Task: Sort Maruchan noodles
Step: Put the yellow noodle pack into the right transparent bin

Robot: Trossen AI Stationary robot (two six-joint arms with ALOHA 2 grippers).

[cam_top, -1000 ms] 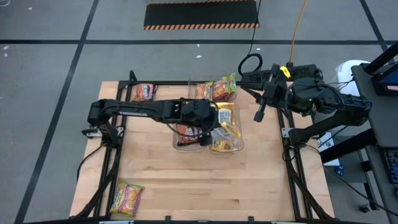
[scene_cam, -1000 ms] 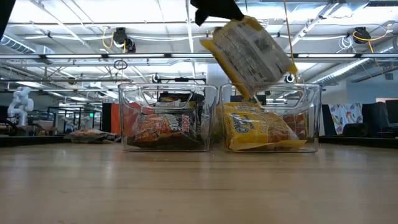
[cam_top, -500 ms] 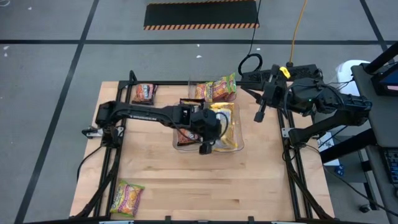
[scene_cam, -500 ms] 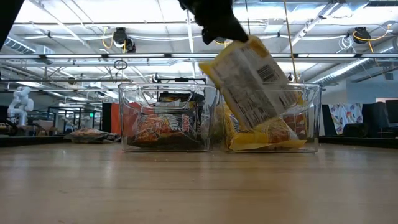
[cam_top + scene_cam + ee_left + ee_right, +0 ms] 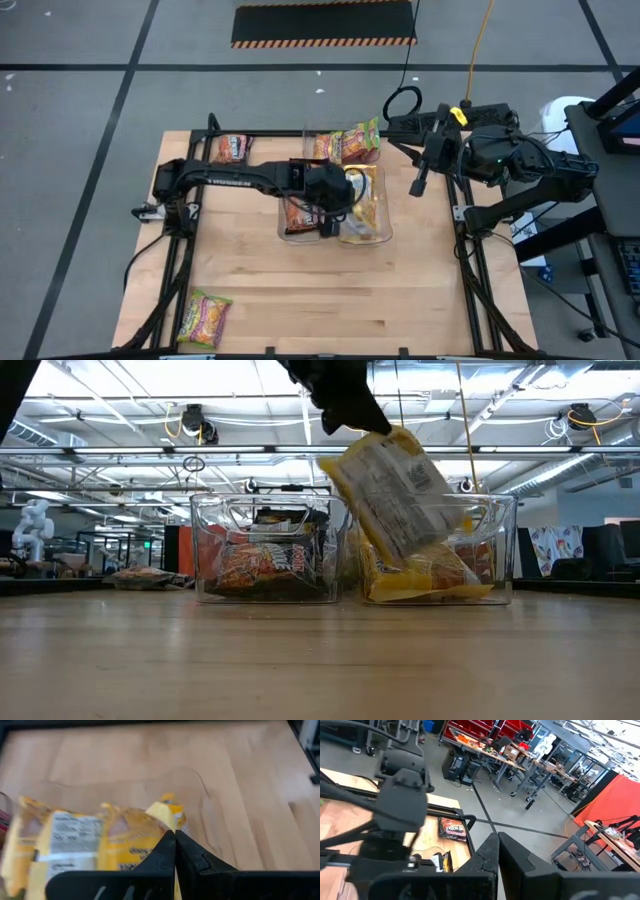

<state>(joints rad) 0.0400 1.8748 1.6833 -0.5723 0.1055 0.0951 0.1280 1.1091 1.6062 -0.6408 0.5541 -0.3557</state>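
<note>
My left gripper (image 5: 340,205) (image 5: 352,415) hangs over two clear bins at the table's middle, shut on a yellow Maruchan packet (image 5: 395,495) whose pale printed back faces the near side. The left bin (image 5: 205,550) holds dark brown-orange packets (image 5: 300,215). The right bin (image 5: 505,550) holds yellow packets (image 5: 415,575). More packets (image 5: 345,145) lie behind the bins. One brown packet (image 5: 230,148) lies at the far left and a pink-green one (image 5: 205,318) at the near left. My right gripper (image 5: 418,185) waits shut, raised at the table's right edge. My left gripper pinches the yellow packet's upper end (image 5: 167,815) between its two shut fingers, slanting down from the table's left side. The packet hangs tilted below the fingers, clear of the table, over the right bin. Its lower end (image 5: 400,555) reaches below the level of that bin's rim.
Dark frame rails (image 5: 470,260) run along the table's left and right sides. Bare wood (image 5: 340,300) lies between the bins and the near edge. Cables (image 5: 400,100) lie past the table's far right corner.
My left gripper has come down over the right bin with the yellow packet, staying shut on it. The packet has sunk and swung, from just dipping below the bin's rim to reaching well below the rim's level.
</note>
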